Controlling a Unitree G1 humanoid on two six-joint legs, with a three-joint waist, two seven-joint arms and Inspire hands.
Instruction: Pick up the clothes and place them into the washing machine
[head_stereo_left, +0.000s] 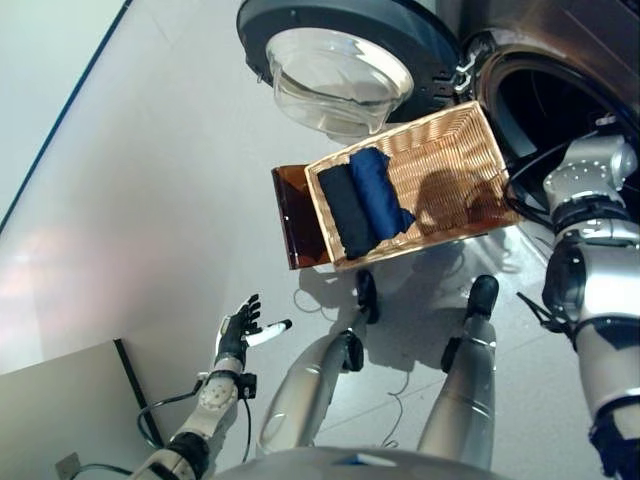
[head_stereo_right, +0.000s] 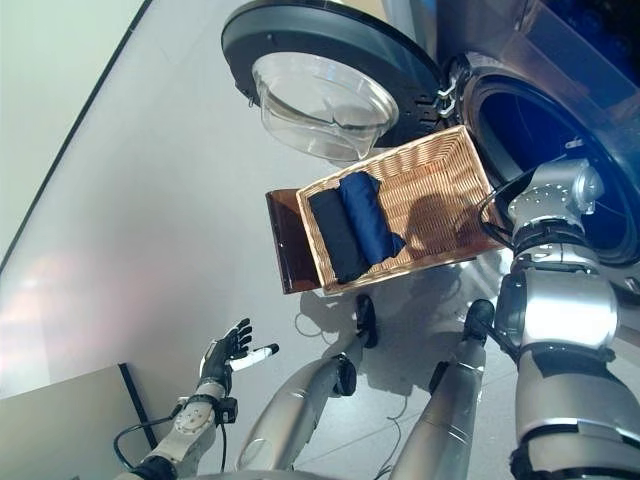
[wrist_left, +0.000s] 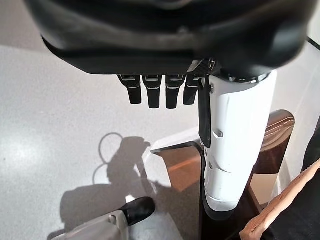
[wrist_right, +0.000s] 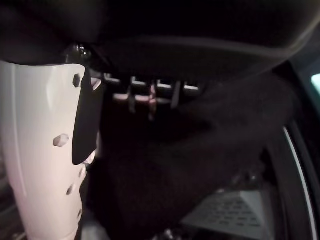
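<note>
left eye view: two rolled garments are seen side by side at one end of a wicker basket (head_stereo_left: 455, 140), a black roll (head_stereo_left: 343, 208) touching a navy roll (head_stereo_left: 380, 190); the rest of the basket is bare. the basket rests on a brown stand (head_stereo_left: 292, 220) on the floor, just in front of the washing machine (head_stereo_right: 560, 60), whose round door (head_stereo_left: 345, 60) is swung open beside the dark drum opening (head_stereo_left: 545, 105).

both rolls are judged soft, light and limp, likely to unroll or sag when lifted; a hold across the middle of a roll, pinching through its layers, is judged safest, the navy one being nearer the drum.

the left robot hand (head_stereo_left: 238, 332) is held over the bare floor, well apart from the basket, released, with fingers straight and nothing in it.

the right robot hand is reached into the drum and is lost from the head views behind its own arm. in the right wrist view dark cloth (wrist_right: 200, 165) fills the space past the fingers (wrist_right: 150, 100), but whether it is grasped cannot be told in that gloom.
</note>
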